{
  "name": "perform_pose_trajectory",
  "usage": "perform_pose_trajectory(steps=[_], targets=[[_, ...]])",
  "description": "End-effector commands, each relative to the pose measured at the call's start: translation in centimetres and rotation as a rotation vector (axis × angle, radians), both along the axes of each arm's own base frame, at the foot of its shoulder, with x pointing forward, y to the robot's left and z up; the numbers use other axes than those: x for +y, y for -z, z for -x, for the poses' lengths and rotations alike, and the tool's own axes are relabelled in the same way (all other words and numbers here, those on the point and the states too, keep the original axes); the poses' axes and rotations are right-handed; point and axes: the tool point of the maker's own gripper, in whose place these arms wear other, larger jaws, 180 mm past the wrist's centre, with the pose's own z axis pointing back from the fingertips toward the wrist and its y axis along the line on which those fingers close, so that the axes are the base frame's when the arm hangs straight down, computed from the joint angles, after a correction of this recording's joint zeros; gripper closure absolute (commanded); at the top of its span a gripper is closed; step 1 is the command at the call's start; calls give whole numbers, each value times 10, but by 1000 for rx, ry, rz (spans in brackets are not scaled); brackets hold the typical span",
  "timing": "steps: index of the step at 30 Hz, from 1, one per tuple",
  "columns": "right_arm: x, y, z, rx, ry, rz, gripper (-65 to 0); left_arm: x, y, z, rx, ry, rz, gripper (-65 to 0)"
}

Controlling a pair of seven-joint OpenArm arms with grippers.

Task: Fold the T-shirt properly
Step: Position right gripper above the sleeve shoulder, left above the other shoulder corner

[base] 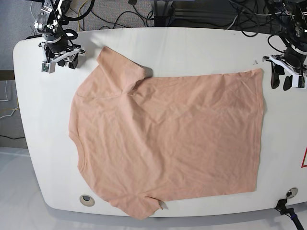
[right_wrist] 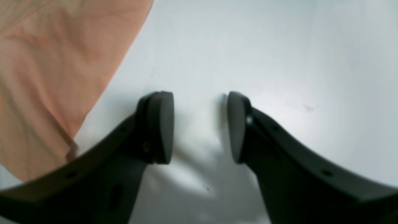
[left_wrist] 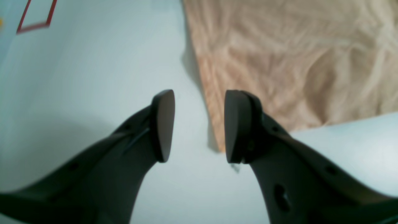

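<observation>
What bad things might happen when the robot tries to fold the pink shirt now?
1. The left gripper hangs open beside a corner of the T-shirt, one of its fingers over the cloth edge. Closing here might catch only a thin bit, which could slip out.
2. The right gripper is open over the bare table, beside the sleeve. Closing there would likely grab nothing.
3. The shirt is wrinkled, so folds may come out crooked.

T-shirt [left_wrist: 295,62] — blurred, edge-cropped

Left gripper [left_wrist: 199,126]: I see its jaws parted, nothing between, far right.
Right gripper [right_wrist: 200,126]: my view shows jaws apart, empty, far left.
</observation>
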Motion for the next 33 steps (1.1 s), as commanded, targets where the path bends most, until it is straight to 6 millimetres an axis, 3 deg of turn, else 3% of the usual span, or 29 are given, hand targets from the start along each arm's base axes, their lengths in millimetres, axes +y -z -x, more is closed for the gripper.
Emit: perform_pose_trajectory(steps=[1, 8, 20, 26, 33], targets=[[1, 1, 5, 25, -14, -3, -269, 2, -14, -6, -46, 9, -12, -242], [30, -29, -7, -70, -117, -58, -269, 18, -24, -5, -71, -31, -35, -245], [28, -66, 3, -159, -20, -408, -273, 19, -24, -5, -72, -33, -34, -246], [52, -64, 17, -133, -21, -556, -273, 19, -24, -5, -72, -33, -34, -246], [72, -51, 35, -74, -21, -604, -273, 19, -24, -4, -69, -33, -34, -246]])
